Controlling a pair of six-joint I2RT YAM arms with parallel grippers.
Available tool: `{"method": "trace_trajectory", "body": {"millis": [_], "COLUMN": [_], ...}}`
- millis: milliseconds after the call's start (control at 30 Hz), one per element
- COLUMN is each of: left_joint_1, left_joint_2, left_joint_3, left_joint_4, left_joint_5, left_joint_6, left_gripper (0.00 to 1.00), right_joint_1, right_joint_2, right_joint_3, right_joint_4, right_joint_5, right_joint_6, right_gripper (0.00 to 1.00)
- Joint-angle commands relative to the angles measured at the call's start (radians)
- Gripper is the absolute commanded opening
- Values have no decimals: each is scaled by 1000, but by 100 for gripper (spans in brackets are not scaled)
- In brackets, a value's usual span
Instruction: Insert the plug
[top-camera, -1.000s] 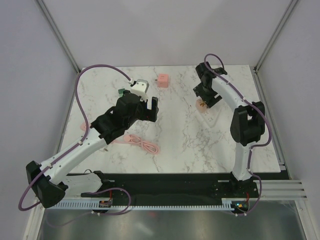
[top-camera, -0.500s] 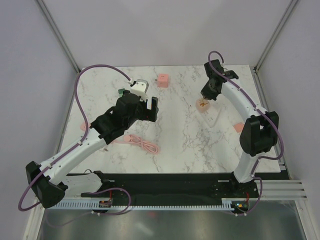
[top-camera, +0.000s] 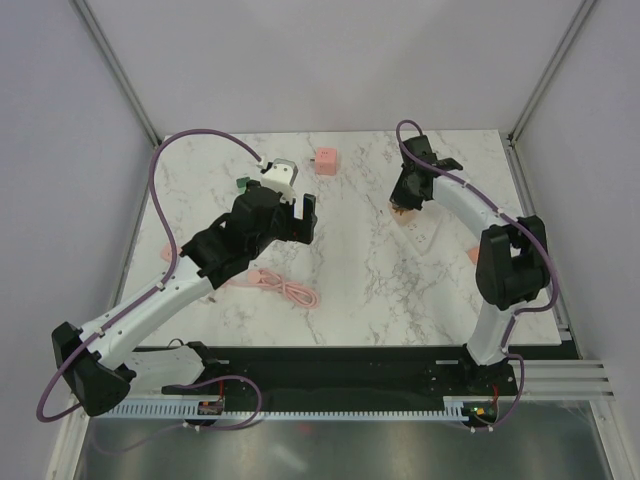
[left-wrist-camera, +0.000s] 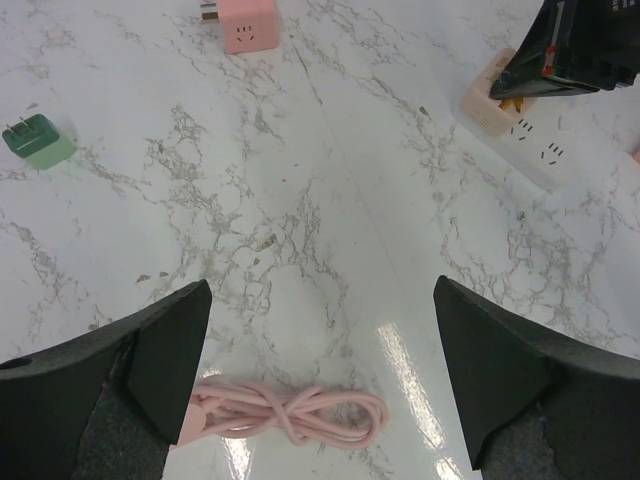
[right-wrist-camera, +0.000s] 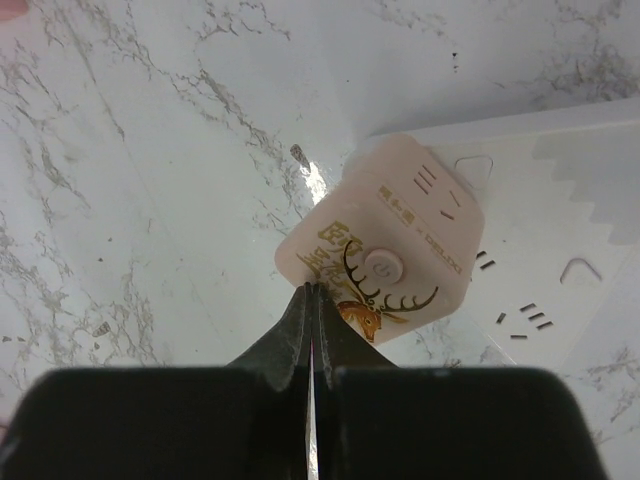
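Plug (right-wrist-camera: 375, 268) on strip (right-wrist-camera: 560, 200), right jaws closed at its edge

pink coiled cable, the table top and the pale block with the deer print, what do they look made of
Pink coiled cable: probably a soft rubbery sheath, matte; it lies in loose loops.
White grey-veined table top: glossy marble look with bright glare; stone or laminate, cannot tell.
Pale pink square block with the deer print: likely moulded hard plastic, smooth, with rounded edges.
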Motion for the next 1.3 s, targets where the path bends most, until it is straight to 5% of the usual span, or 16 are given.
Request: {"method": "trace_trajectory", "body": {"millis": [0, 467, 1067, 1267], "left_joint_1": [5, 5, 5, 5], "left_joint_2": [1, 17, 55, 52], "left_joint_3": [-5, -9, -3, 60], "left_joint_4": [46, 52, 50, -11], "left_joint_5": [-17, -11, -37, -66], "left_joint_6": [36, 11, 8, -119], "left_gripper": [100, 100, 100, 95], "right_joint_1": [-12, -10, -70, -68], "right_joint_2": [52, -113, -15, -129], "right_joint_3": [-10, 67, -13, 42], "right_joint_4": [-2, -31, 29, 1], "right_joint_5": [30, -53, -45, -163], "right_joint_6": [-41, -110, -172, -195], "right_gripper": [0, 6, 0, 5]}}
